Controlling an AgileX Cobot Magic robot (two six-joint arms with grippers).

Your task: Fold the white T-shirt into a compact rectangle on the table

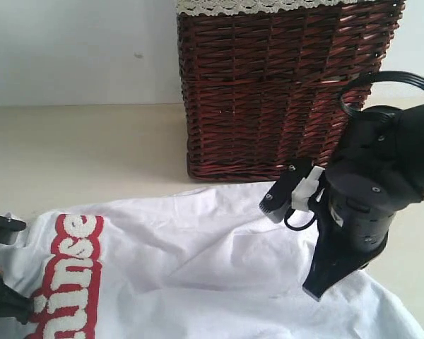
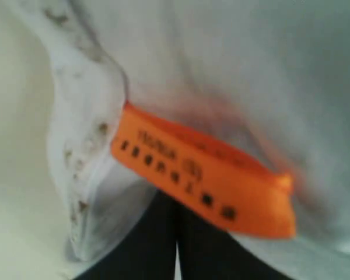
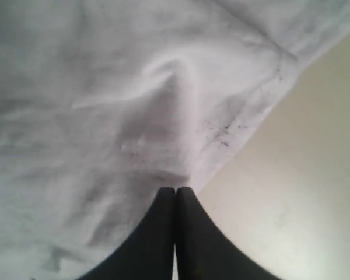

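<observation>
While the basket [image 1: 283,85] stands at the back of the counter [image 1: 78,155], I cannot see into it: its lace-trimmed rim [image 1: 254,6] meets the top of the exterior view, and the contents are hidden.

The shirt [image 1: 198,268] lies spread and rumpled on the counter in front of the basket. Its rear edge is just beside the basket's base. Its red lettering [image 1: 71,268] sits near the left end.

Left end effector [image 2: 175,216]: fingers pressed together, empty, at a shirt edge. An orange label [image 2: 204,175] lies across the tips, and a speckled hem [image 2: 81,157] hangs beside them. In the exterior view only dark parts of this unit show, at the left frame edge.

Right end effector [image 1: 316,286]: tip a little above the right part of the shirt. In the right wrist view its fingers [image 3: 163,233] are together and empty, above the cloth near the hem. The fabric puckers just beyond the tips.

Obstructions: the basket stands close behind the right arm. A black cable [image 1: 381,78] loops in front of the wicker.

Open room: bare counter runs left of the basket back to the wall [image 1: 71,49]. A strip of counter also borders the shirt's right edge.
</observation>
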